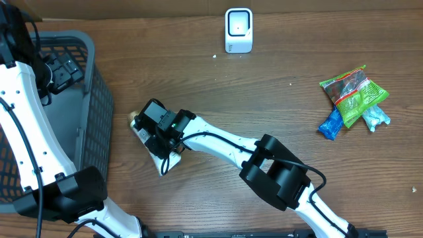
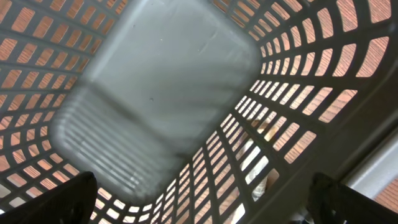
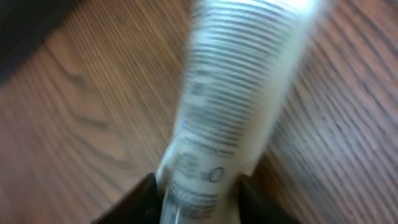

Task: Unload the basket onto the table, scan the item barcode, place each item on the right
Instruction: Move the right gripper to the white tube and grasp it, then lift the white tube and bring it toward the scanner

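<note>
Right wrist view puts the white tube straight ahead of the right pincer, running away from it along the worktop. Both dark fingers lie beside the tube's middle part, one on each side with no gap showing, so the pincer looks to be pinching the tube. The picture is blurred, and how firm the hold is cannot be told. Rows of fine print cover the upper face. No barcode can be made out in the blur.

Overhead, this pincer sits low over the tube, with the grey basket just beside it on one side. The white scanner stands well apart on the other side, toward the far edge. The snack packets lie further off still, on the scanner's side. The left pincer hangs inside the basket with its jaws spread wide, holding nothing.

The step in hand appears to be the grasp, and it looks worth getting right before any lift. The hold is near the middle, but the free ends may sag or swing. A firm squeeze and a slow, level rise would guard against that. The printed code will probably need to face the scanner's window, so the wrist will likely have to turn on the way. The lift should move away from the basket wall, not along it.
</note>
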Robot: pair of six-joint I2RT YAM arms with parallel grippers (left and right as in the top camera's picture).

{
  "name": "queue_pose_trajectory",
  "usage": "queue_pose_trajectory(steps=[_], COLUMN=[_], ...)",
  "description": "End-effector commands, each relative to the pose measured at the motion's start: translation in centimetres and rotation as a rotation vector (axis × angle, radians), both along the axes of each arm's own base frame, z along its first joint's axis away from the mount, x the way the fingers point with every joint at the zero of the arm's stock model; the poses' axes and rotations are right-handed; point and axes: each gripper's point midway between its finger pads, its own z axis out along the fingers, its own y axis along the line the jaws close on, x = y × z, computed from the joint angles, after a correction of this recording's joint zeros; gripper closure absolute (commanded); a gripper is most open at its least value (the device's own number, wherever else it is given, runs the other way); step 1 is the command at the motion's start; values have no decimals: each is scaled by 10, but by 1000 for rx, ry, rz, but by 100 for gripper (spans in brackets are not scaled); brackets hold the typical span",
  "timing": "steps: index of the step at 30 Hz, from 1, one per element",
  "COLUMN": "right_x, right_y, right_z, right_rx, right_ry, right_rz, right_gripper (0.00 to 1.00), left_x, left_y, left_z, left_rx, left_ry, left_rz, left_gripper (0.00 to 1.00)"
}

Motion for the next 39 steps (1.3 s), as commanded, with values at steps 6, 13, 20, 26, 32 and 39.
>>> queue_pose_trajectory(steps=[6, 13, 20, 26, 32, 39], right_x=[14, 33, 94, 117, 116, 132], right_y=[-20, -46, -135, -214, -221, -232], right_z=[-1, 3, -5, -12, -7, 10], right_rx=[-76, -74, -160, -279, -226, -27], right_ry=[28, 140, 318, 413, 488, 538], right_rz=[-75, -154, -590, -852, -783, -584], right_gripper=[91, 96, 96, 93, 38, 32], left_x=[1, 1, 1, 1, 1, 1], left_y=[-4, -4, -4, -4, -4, -4], left_z=[0, 0, 0, 0, 0, 0], left_rx=[2, 2, 2, 2, 2, 2], left_ry=[4, 4, 4, 4, 4, 4], left_rz=[-28, -28, -28, -28, -27, -27], left_gripper=[0, 1, 1, 0, 0, 1])
